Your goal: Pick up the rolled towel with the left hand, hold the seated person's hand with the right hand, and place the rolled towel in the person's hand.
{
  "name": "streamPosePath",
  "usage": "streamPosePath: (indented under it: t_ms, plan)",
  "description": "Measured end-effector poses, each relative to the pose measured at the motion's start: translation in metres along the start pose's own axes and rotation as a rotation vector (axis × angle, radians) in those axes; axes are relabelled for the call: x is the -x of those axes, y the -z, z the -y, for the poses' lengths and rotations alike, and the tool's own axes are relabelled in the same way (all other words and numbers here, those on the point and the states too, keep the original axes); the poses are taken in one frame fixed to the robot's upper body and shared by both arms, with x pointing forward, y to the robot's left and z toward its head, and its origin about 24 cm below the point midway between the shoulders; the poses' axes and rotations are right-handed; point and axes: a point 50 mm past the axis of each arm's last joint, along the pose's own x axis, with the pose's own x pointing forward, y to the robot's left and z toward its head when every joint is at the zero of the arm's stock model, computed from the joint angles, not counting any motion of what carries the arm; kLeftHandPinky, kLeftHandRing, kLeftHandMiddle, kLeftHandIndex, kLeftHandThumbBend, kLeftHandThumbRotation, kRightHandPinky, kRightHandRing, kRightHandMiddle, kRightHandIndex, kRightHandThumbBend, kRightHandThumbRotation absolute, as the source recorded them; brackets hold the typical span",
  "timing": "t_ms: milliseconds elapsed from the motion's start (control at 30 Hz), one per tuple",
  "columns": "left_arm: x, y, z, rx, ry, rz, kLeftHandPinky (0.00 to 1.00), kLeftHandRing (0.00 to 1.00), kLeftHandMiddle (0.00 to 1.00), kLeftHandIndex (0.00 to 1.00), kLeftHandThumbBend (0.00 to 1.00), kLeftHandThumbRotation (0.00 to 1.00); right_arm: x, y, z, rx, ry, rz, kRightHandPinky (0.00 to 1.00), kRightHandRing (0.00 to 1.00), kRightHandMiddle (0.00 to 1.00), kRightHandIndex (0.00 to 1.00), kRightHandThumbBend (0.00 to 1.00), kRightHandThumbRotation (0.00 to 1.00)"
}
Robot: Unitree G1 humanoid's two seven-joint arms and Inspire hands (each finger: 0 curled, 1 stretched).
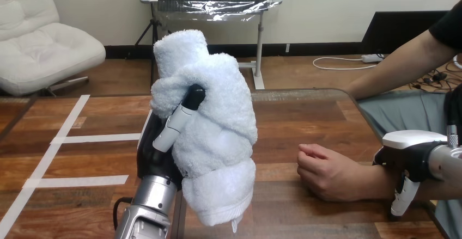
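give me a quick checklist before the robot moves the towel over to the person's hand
1. Towel gripped: ok. The left hand has a finger curled round the rolled towel, which is held up off the table.
2. Right hand placed: ok. The right hand sits over the person's forearm.
3. Right hand actually holding: cannot tell.
4. Person's hand ready to receive: not ok. The person's hand rests on the table in a loose fist.
5. Path between towel and person's hand: ok, only bare table lies between them.
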Motion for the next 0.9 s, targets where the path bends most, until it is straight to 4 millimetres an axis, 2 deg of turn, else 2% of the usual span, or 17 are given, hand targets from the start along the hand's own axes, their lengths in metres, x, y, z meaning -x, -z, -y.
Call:
streamPosePath:
  t_ms: [367,567,600,667,900]
  plan:
    - [0.0000,-0.0001,-0.0002,-0.003,-0.004,0.000,0.28,0.36,0.42,0.50,0.70,0.00,-0.0031,0.0009,-0.0025,-0.004,0.023,-0.003,0.25,0.34,0.45,0.60,0.74,0.00]
    - [0.0001,-0.0001,-0.0003,-0.005,-0.005,-0.001,0.28,0.36,0.42,0.51,0.69,0.00,-0.0053,0.0003,-0.0049,-0.002,0.034,0.005,0.30,0.37,0.46,0.56,0.73,0.00]
    - [0.0001,-0.0001,-0.0003,-0.005,-0.005,-0.001,0.28,0.36,0.42,0.51,0.69,0.00,-0.0055,0.0003,-0.0050,-0.002,0.036,0.006,0.34,0.40,0.47,0.54,0.73,0.00]
    - [0.0001,-0.0001,-0.0003,-0.005,-0.005,-0.001,0.28,0.36,0.42,0.51,0.69,0.00,-0.0057,0.0002,-0.0052,-0.003,0.041,0.009,0.37,0.42,0.48,0.53,0.73,0.00]
    - [0.0003,-0.0004,-0.0008,-0.006,-0.007,0.000,0.29,0.36,0.42,0.51,0.68,0.00,-0.0060,-0.0008,-0.0055,-0.009,0.057,0.029,0.43,0.46,0.50,0.51,0.73,0.00]
